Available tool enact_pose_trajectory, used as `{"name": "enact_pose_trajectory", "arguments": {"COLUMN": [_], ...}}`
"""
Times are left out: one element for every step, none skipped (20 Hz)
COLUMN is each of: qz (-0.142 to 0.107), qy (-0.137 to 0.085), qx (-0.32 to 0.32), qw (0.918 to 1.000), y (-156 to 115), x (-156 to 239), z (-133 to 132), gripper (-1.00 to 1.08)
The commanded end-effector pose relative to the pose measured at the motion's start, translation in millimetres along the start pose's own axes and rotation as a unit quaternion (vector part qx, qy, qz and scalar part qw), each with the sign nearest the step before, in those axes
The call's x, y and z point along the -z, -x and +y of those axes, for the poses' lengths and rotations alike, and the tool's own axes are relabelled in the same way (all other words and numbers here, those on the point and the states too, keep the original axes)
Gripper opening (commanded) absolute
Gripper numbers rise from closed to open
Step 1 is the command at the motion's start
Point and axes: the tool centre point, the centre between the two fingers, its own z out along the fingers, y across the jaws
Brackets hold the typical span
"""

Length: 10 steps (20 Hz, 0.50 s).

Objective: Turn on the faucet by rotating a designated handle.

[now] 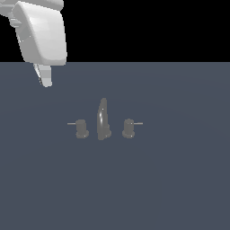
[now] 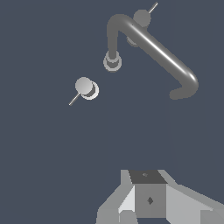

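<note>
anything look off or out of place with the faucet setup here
Nothing stands out. The faucet's spout stands upright between its two knobs: the designated handle with its rod pointing to the exterior view's left, and the twin knob mirroring it. The gripper hangs well clear, touching nothing.

Exterior: off-arm, elevated, angled down, far from faucet (image 1: 103,120), arm at exterior view's upper left | Wrist: looks steeply down from above, nearer, gripper (image 2: 148,205) at frame edge | Shared: spout, both knobs, grey floor (image 1: 179,179).

Dim, flat, low-resolution simulator renders.
</note>
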Motion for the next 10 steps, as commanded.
{"name": "enact_pose_trajectory", "arguments": {"qz": [0.0, 0.0, 0.0, 0.0, 0.0, 0.0, 0.0, 0.0, 0.0, 0.0], "qy": [-0.001, -0.001, -0.001, -0.002, -0.002, -0.002, -0.002, -0.002, -0.002, -0.002], "qx": [-0.021, -0.029, -0.037, -0.045, -0.052, -0.06, -0.067, -0.075, -0.082, -0.089], "qw": [0.9998, 0.9996, 0.9993, 0.999, 0.9986, 0.9982, 0.9977, 0.9972, 0.9966, 0.996], "y": [-2.5, -3.7, -4.9, -6.2, -7.6, -8.9, -10.3, -11.8, -13.3, -14.9], "x": [-11.3, -15.5, -19.7, -23.8, -27.9, -31.9, -35.9, -39.9, -43.8, -47.7], "z": [-9.9, -13.5, -17.1, -20.6, -24.0, -27.3, -30.6, -33.8, -36.9, -40.0], "gripper": [-1.0, -1.0, -1.0, -1.0, -1.0, -1.0, -1.0, -1.0, -1.0, -1.0]}}
